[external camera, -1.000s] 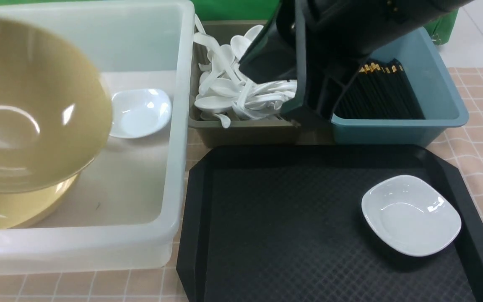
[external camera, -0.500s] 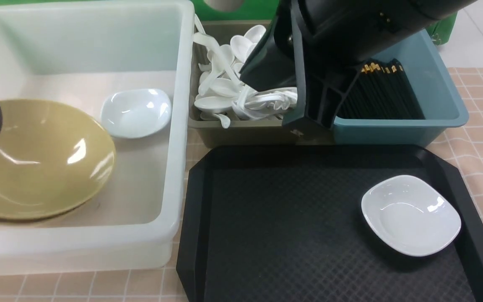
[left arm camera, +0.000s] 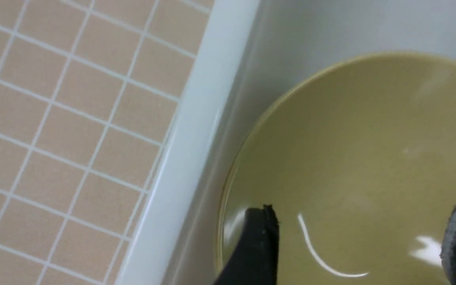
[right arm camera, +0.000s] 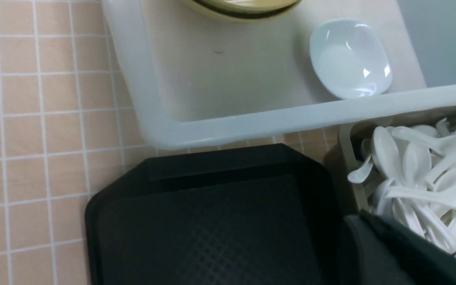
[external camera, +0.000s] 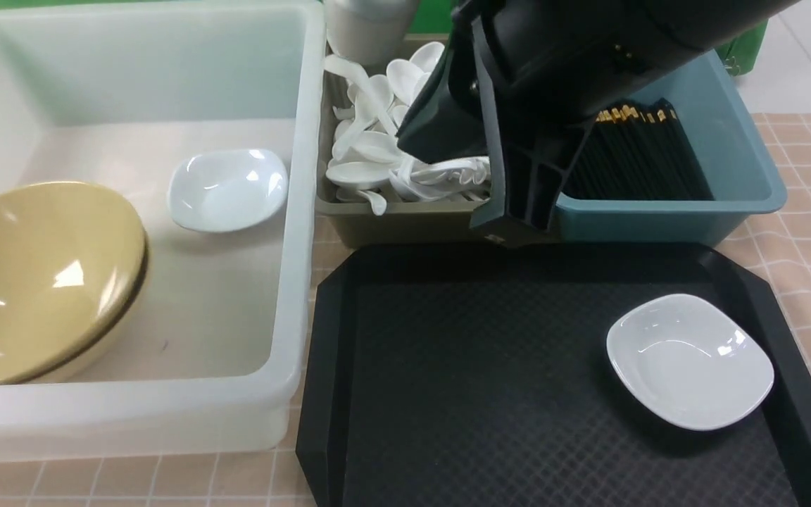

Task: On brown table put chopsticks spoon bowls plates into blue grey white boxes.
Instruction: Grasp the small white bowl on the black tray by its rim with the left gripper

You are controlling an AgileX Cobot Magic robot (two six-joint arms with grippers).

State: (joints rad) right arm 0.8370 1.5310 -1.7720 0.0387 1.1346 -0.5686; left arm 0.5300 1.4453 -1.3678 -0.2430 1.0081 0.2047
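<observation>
Mustard-yellow bowls [external camera: 32, 282] and a small white dish [external camera: 228, 189] sit in the translucent white tub [external camera: 303, 211], left of a black tray [external camera: 483, 366] bearing another dish [external camera: 690, 360].

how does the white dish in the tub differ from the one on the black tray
Small glossy white dish in the translucent white tub: robot's left, farther, near mustard-yellow bowls. Small glossy white dish on the black textured tray: right, nearer, alone. Both upright, empty, rounded-square.

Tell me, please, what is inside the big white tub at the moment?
In the white tub lie stacked yellow bowls at its left side and one small white dish farther back. The top bowl covers what is beneath it, so their number is unclear.
</observation>
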